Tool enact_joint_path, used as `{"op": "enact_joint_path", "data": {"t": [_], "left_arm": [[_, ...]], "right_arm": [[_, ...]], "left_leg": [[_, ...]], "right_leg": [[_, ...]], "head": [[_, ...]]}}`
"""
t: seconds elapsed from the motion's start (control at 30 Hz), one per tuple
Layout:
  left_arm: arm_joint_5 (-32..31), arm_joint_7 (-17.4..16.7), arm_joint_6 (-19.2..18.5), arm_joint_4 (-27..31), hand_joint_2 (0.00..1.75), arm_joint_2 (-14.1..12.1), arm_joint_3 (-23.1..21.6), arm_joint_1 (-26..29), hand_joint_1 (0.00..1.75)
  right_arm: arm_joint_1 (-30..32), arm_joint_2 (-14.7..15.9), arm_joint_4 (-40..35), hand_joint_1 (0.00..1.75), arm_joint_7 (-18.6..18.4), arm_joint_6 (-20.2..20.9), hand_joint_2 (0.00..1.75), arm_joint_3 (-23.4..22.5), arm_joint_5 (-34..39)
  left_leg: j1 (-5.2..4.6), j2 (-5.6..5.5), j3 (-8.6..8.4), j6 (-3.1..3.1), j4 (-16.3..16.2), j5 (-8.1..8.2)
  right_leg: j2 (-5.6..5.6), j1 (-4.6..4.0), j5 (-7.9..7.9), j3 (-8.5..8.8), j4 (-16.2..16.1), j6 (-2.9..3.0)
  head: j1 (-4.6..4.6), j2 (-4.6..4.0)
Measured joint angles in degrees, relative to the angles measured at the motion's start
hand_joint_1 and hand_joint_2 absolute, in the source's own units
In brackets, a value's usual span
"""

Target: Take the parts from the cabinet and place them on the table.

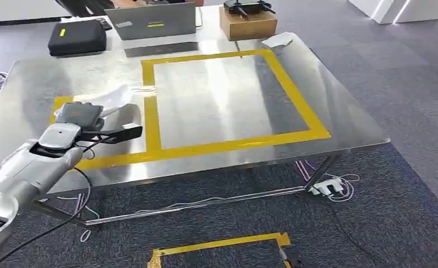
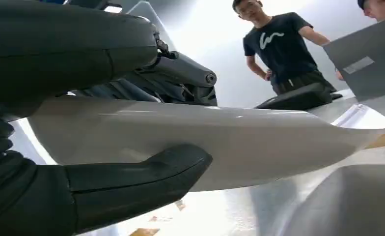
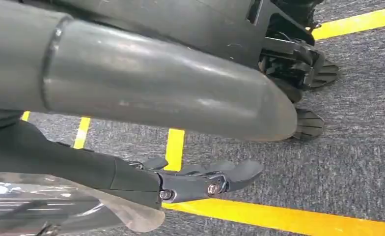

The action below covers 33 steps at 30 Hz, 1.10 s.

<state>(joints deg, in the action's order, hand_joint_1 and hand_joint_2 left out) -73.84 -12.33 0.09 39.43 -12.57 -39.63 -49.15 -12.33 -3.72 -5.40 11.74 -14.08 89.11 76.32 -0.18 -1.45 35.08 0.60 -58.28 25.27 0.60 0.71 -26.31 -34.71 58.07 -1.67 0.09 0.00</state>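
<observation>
The left hand (image 1: 78,116) is holding a pale curved part (image 1: 115,99) over the left end of the steel desk (image 1: 217,106), its fingers (image 2: 131,184) clamped around the part's edge, thumb beneath and darker fingers above. The part is reaching out past the fingertips, hanging just above the desk beside the yellow tape frame (image 1: 151,120). It looks carried over from the cabinet but not yet set down; lowering and letting go are left. The right hand (image 3: 195,179) is hanging over the carpet (image 3: 347,147), fingers loosely extended and holding nothing.
</observation>
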Motion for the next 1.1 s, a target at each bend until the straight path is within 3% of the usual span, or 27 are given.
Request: {"op": "enact_joint_path", "data": {"t": [0.03,0.07,0.13,0.17,0.73,1.1], "left_arm": [[-0.33,-0.33,-0.17,-0.33,1.75,-0.07,-0.15,-0.18,1.75],[-0.57,-0.44,-0.26,-0.66,1.75,-0.15,-0.31,-0.29,0.0],[-0.65,-0.41,-0.11,-1.11,1.75,-0.28,-0.46,-0.45,0.0],[-0.7,-0.24,0.04,-1.27,0.0,-0.35,-0.5,-0.47,0.0],[3.33,4.81,2.82,-1.64,0.0,-0.02,1.09,-0.46,0.0],[4.2,5.66,4.26,-0.54,0.0,0.37,2.16,-0.1,0.0]], "right_arm": [[-0.03,0.0,-0.02,0.0,0.0,0.0,0.0,0.0,-0.02],[-0.03,-0.02,-0.02,0.0,-0.02,0.0,0.0,0.0,-0.04],[-0.04,-0.02,-0.02,0.0,-0.07,0.0,0.0,0.0,-0.09],[-0.06,0.0,-0.02,0.0,-0.07,0.0,0.0,0.0,-0.09],[-0.06,-0.02,-0.02,0.0,0.26,-0.02,0.0,0.0,0.35],[0.09,0.0,-0.02,0.0,0.61,-0.04,0.0,0.0,0.87]], "left_leg": [[0.0,0.0,0.0,0.0,0.0,0.0],[0.0,0.0,0.0,0.0,0.0,0.0],[0.0,0.0,0.0,0.0,0.0,0.0],[0.0,0.0,0.0,0.0,0.0,0.0],[0.0,0.0,0.0,0.0,0.0,0.0],[0.0,0.0,0.0,0.0,-0.01,0.0]], "right_leg": [[0.01,0.0,0.0,0.0,0.0,0.0],[0.01,0.0,0.0,0.0,0.0,0.0],[0.0,0.0,0.0,0.0,0.0,0.0],[-0.01,0.0,0.0,0.0,0.0,0.0],[0.0,0.0,0.0,0.0,0.0,0.0],[0.0,0.0,0.0,0.0,0.0,0.0]], "head": [[-0.02,0.0],[0.0,0.0],[0.0,0.0],[-0.02,0.0],[-0.02,0.0],[-0.02,0.0]]}}
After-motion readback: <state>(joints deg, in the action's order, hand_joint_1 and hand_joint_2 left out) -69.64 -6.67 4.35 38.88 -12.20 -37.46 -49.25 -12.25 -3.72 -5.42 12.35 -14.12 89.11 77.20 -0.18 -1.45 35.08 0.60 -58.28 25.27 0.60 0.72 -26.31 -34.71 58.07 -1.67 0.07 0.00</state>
